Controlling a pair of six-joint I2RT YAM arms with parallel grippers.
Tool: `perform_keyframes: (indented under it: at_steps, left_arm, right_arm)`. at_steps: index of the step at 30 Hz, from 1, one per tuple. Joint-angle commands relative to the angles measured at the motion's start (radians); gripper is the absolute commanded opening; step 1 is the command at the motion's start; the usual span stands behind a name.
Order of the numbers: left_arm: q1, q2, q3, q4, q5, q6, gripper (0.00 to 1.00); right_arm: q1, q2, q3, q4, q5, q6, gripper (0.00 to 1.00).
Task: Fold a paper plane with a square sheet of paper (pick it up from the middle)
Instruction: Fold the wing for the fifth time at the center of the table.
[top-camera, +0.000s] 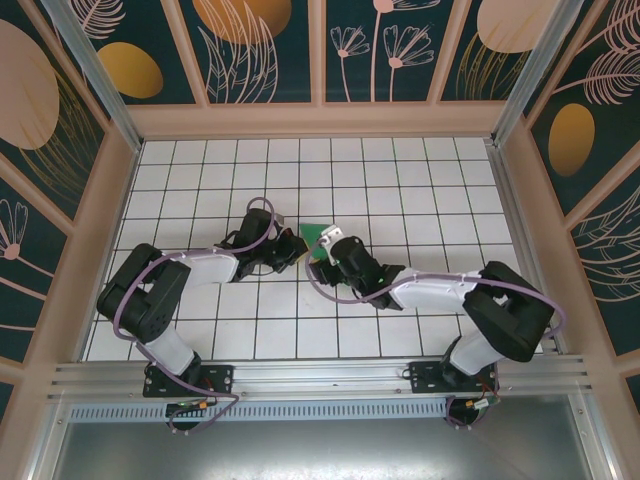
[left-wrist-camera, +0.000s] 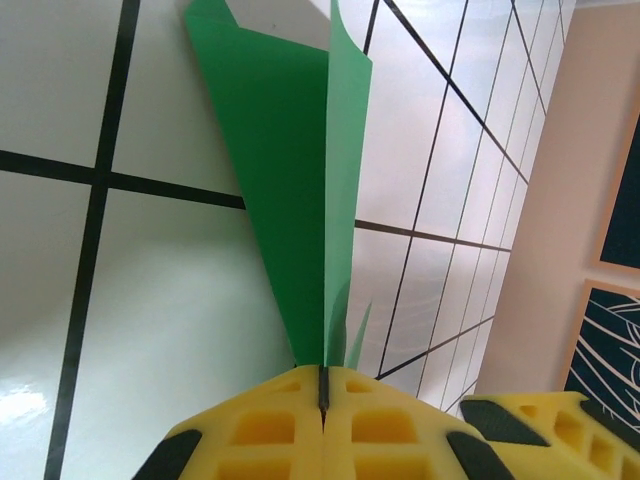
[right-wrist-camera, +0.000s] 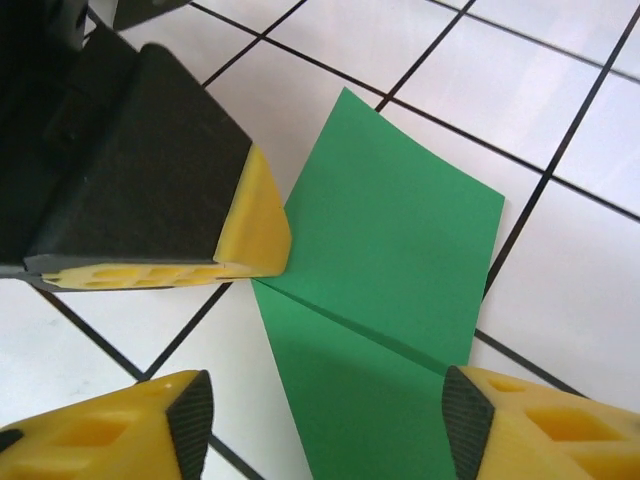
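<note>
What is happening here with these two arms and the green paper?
Two robot arms are working on a green paper at the middle of the tiled table. The left claw is shut on the creased paper and pinches its narrow end. The right claw is open, with its fingers on either side of the paper, not gripping it.

Held above the worktop (top-camera: 400, 180), near the middle of the top view, the sheet of paper (top-camera: 320, 233) was found. The left gripper (top-camera: 288, 247) was just to its left and the right gripper (top-camera: 328, 258) just below it. In the left wrist view, the sheet was pinched between the pressed-together fingers (left-wrist-camera: 270, 430) at the bottom edge and reached from there toward the top. In the right wrist view, it was seen at centre, between spread fingers (right-wrist-camera: 190, 410) at the lower corners, with the left gripper at upper left, beside its edge.
</note>
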Motion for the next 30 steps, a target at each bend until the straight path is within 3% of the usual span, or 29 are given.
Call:
perform_keyframes:
  at_steps: [1,14,25,30]
  left_arm:
    - [-0.004,-0.020,0.025,-0.024,0.016,-0.007,0.00]
    - [-0.004,-0.026,0.031,-0.044,0.007,-0.011,0.00]
    - [-0.005,-0.037,0.028,-0.041,0.006,-0.024,0.00]
    - [-0.001,-0.058,0.038,-0.078,-0.023,-0.008,0.09]
  right_arm:
    - [0.039,0.038,-0.033,0.081,0.122,-0.102,0.61]
    - [0.079,0.187,-0.079,0.269,0.260,-0.205,0.47]
    - [0.077,0.217,-0.089,0.337,0.273,-0.236,0.25]
    - [0.076,0.206,-0.094,0.333,0.239,-0.225,0.15]
